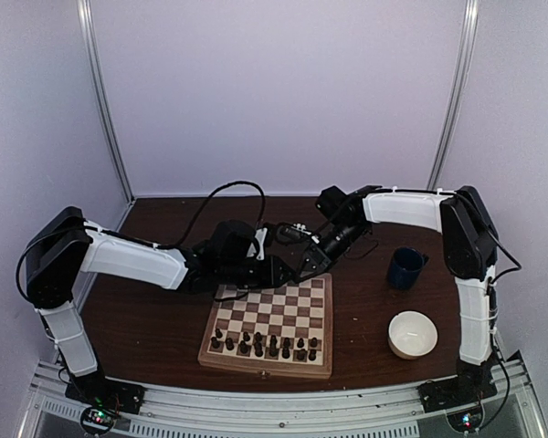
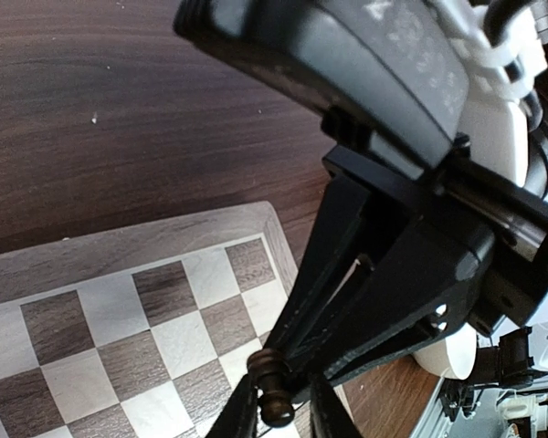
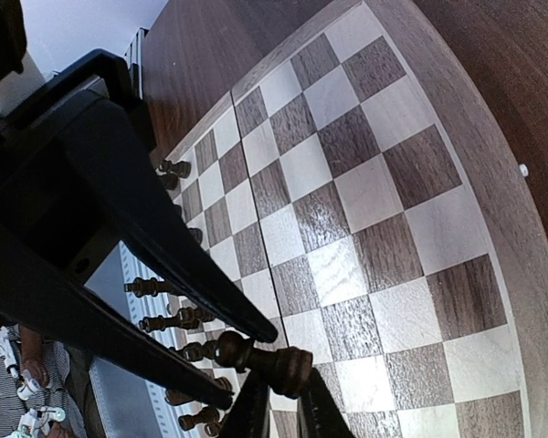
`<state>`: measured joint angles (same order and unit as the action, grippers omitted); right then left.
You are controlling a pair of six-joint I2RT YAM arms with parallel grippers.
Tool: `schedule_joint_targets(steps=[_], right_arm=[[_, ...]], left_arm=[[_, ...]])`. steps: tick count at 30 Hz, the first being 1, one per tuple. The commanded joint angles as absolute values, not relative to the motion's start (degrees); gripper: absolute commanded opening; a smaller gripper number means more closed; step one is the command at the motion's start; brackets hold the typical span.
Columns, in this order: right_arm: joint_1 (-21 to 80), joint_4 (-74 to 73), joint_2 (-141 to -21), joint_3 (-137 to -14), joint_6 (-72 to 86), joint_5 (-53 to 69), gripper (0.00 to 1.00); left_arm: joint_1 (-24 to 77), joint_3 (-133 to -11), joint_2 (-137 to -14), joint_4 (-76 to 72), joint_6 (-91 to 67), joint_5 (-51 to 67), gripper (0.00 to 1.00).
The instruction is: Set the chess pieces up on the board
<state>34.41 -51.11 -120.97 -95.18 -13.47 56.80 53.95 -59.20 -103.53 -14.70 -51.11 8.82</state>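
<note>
Glossy dark-brown turned chess piece (image 3: 265, 359), cream-and-brown checkered board (image 3: 347, 182)

Board (image 3: 384, 210) is smooth wood with a soft sheen and visible grain. Table (image 2: 119, 119) is darker wood, satin. Pieces (image 3: 279, 363) look like polished turned wood. Fingers (image 3: 160, 214) are matt black plastic.

Board (image 1: 274, 310) lies on the table (image 1: 146, 310), ahead of my bases. Chess pieces (image 1: 265, 346) stand along its near edge. A single piece (image 3: 260, 360) sits between my left gripper (image 2: 283, 415) and right gripper (image 3: 283, 406), above the board's far side. Mug (image 1: 405, 267) stands right of the board; bowl (image 1: 413, 334) nearer me, before the mug.
</note>
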Motion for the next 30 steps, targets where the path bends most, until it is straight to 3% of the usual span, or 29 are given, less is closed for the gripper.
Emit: schedule_joint_targets(steps=[1, 11, 15, 23, 30], right_arm=[[34.6, -50.2, -118.2, -94.3, -13.2, 57.8, 0.13], [34.5, -50.0, -117.7, -94.2, -13.2, 57.9, 0.14], [34.2, -53.0, -114.7, -93.5, -16.5, 55.7, 0.26], [30.3, -52.5, -102.1, -85.7, -23.0, 50.5, 0.37], [29.8, -47.6, -95.7, -78.8, -27.0, 44.6, 0.45]], left_arm=[[54.3, -61.0, -104.4, -16.8, -51.4, 9.5, 0.18], [54.3, -60.9, -102.9, -15.0, -49.6, 8.7, 0.06], [54.0, -61.7, -98.9, -8.9, -45.9, 7.9, 0.05], [51.6, -66.5, -88.9, 21.2, -33.5, 10.2, 0.05], [51.0, -74.0, -89.1, 49.3, -21.2, 12.0, 0.05]])
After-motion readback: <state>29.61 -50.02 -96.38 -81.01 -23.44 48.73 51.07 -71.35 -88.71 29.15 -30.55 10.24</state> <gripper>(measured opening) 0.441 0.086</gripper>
